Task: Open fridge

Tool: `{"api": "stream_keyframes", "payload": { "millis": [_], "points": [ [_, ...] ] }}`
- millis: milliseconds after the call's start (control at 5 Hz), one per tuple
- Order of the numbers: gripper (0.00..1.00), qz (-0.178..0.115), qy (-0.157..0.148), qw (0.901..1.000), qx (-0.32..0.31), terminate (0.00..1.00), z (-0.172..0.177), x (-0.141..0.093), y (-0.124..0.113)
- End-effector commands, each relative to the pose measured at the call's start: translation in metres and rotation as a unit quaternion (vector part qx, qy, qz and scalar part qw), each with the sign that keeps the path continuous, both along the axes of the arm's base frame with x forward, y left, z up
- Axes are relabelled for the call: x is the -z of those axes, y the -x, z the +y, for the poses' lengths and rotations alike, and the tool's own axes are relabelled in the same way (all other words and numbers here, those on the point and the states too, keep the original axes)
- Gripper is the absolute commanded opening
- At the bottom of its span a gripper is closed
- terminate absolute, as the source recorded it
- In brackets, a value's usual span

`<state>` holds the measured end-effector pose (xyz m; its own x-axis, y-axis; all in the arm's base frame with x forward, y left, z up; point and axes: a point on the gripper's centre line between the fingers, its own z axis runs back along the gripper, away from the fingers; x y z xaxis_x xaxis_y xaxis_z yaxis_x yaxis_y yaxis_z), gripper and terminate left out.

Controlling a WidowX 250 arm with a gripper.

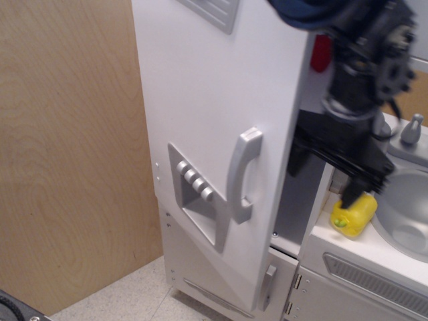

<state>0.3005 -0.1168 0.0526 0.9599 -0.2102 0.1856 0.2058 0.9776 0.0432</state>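
The tall white fridge's large door stands ajar, swung out to the left. It carries a silver vertical handle and a grey four-button dispenser recess. The dark gap of the fridge interior shows behind the door's free edge. My black gripper hangs just right of that edge, in front of the opening. Its fingers are spread, with nothing between them. The left fingertip is close to the door edge; I cannot tell whether it touches.
A yellow toy sits on the white counter beside a grey sink with a faucet. A red item shows inside, higher up. Below are a grey vent grille and the lower door's short handle. A plywood wall stands left.
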Motion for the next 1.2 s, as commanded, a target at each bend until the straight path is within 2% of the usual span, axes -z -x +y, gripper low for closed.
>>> {"api": "stream_keyframes", "payload": {
  "millis": [0,600,800,1000],
  "points": [
    [1.0,-0.023,0.0,0.9997,0.008,0.0,0.037,-0.03,0.024],
    [1.0,-0.032,-0.003,0.9994,-0.014,0.0,0.126,-0.043,0.076],
    [1.0,-0.018,-0.026,0.9973,-0.067,0.0,0.155,-0.041,0.072],
    [1.0,-0.007,-0.033,0.9948,-0.097,0.0,0.184,-0.039,0.062]
  ]
}}
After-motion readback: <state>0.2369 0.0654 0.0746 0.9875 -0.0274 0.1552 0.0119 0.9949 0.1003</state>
